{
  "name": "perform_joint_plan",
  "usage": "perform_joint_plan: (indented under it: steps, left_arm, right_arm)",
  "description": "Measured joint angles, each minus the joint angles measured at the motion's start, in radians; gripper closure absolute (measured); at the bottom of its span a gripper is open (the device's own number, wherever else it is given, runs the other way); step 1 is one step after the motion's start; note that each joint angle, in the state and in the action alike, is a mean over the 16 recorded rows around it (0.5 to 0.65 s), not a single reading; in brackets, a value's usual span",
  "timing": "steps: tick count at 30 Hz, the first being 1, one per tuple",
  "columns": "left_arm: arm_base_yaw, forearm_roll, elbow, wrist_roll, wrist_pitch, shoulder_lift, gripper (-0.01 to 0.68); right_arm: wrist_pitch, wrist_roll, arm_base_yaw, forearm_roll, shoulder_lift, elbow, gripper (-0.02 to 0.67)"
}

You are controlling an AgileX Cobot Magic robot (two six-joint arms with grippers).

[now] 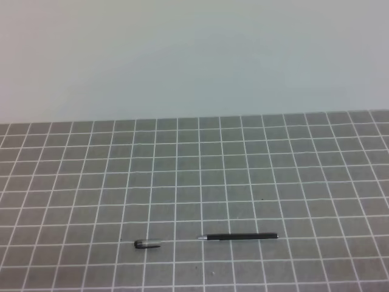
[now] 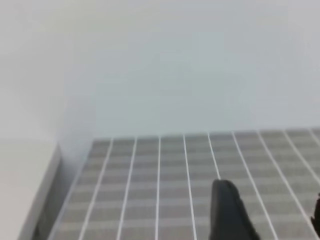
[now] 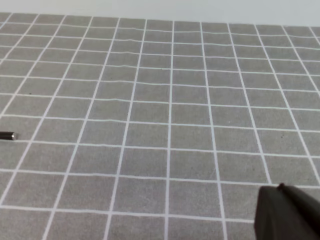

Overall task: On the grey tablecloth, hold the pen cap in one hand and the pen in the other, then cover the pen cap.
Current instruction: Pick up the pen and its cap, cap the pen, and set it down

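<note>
The grey tablecloth [image 1: 243,170] fills the lower part of the exterior high view. Near its front edge lies the small dark pen cap [image 1: 147,245], and to its right the slim black pen [image 1: 240,236] rests flat with its silver tip pointing at the cap. Neither gripper shows in that view. In the left wrist view my left gripper [image 2: 270,220] stands open over bare cloth, one dark finger [image 2: 227,210] in plain sight. My right gripper [image 3: 287,215] appears as one shut dark mass at the bottom right. The pen's rear end [image 3: 7,135] pokes in at the left edge.
A pale wall [image 1: 194,55] rises behind the cloth's far edge. In the left wrist view the cloth [image 2: 175,165] ends at its left side against a white ledge [image 2: 25,190].
</note>
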Motion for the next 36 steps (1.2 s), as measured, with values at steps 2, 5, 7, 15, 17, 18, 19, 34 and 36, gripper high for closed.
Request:
perform_joint_plan:
  steps: [2,5,7,15,17,18,19,34,36]
  left_arm:
    - [0.000,0.000,0.000,0.003,-0.039,0.000,0.332]
    - [0.000,0.001,0.000,0.011,-0.089,0.000,0.332]
    - [0.000,0.002,0.000,0.018,-0.114,0.000,0.332]
    - [0.000,0.007,0.000,0.046,-0.167,0.000,0.332]
    - [0.000,0.008,0.000,0.052,-0.184,0.000,0.332]
    - [0.000,0.009,0.000,0.054,-0.194,0.000,0.332]
    - [0.000,0.009,0.000,0.055,-0.205,0.000,0.332]
    - [0.000,0.007,0.000,0.033,-0.366,0.000,0.332]
    - [0.000,0.006,0.000,0.027,-0.372,0.000,0.332]
  right_arm:
    - [-0.001,0.000,0.000,-0.001,0.000,0.000,0.645]
    - [-0.006,0.000,0.000,-0.003,0.000,0.000,0.645]
    - [-0.017,0.000,0.000,-0.004,0.000,0.001,0.645]
    - [-0.153,0.000,0.000,-0.007,0.001,0.004,0.645]
    - [-0.209,0.000,0.000,-0.007,0.001,0.005,0.645]
    - [-0.240,0.000,0.000,-0.007,0.001,0.006,0.645]
    - [-0.270,0.000,0.000,-0.007,0.001,0.006,0.645]
    - [-0.515,0.001,0.000,-0.007,0.002,0.007,0.645]
    - [-0.515,0.001,0.000,-0.007,0.002,0.007,0.645]
